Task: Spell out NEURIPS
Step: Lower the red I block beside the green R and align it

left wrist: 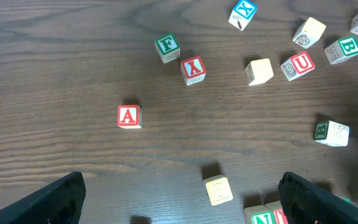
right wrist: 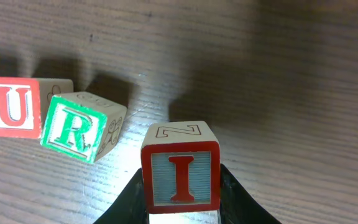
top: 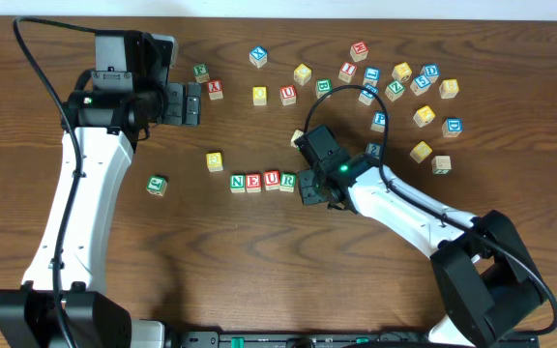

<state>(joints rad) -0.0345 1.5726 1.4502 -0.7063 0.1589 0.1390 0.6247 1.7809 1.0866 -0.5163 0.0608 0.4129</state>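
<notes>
Up and to the left of the lettered row, the left hand (top: 192,103) hangs over the table (top: 211,271). Its fingers are spread as wide as they go and nothing is gripped between them. Its wrist view looks down on a red A cube (left wrist: 128,116), which also lies up and left of the row.

The row sits near the middle of the table. The N cube (top: 238,182), E cube (top: 253,182), U cube (top: 271,180) and R cube (top: 287,181) lie side by side and read N-E-U-R. In the right wrist view the R cube is turned a little out of line with the U cube, close against it.

Just beyond the row's R end, the right hand (top: 309,187) is closed partway on the I cube (right wrist: 181,177). A dark finger (right wrist: 126,202) presses on each side, and the red I faces the camera. A strip of bare wood separates this cube from the R cube. Whether it rests on the table cannot be told.

Up and right of the row, a scatter of loose cubes (top: 401,72) lies well apart from it.
</notes>
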